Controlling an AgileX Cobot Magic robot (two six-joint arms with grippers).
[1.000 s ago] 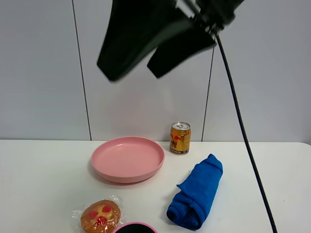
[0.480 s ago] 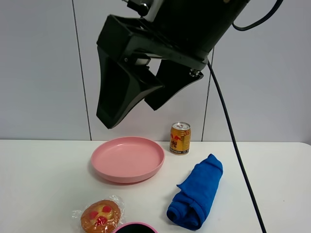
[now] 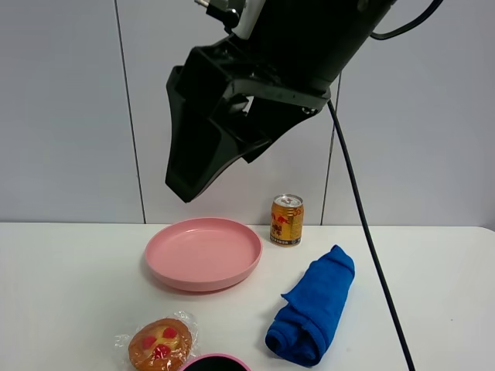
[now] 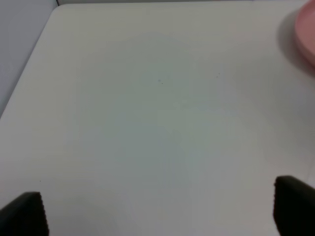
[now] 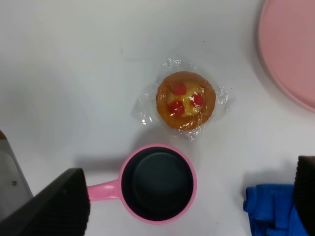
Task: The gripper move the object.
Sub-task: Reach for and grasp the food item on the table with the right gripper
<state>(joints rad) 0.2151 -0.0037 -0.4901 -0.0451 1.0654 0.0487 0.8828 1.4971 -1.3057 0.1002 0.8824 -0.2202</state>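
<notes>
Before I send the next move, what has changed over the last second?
The gripper has come down from the top edge of the high view, so more of its arm now shows, and it has turned a little. It has taken hold of nothing and let go of nothing. The pastry, pink plate, can and blue cloth lie where they were.

Table white, matte; wall behind pale grey, panelled, thin dark vertical seams; light soft, even.
</notes>
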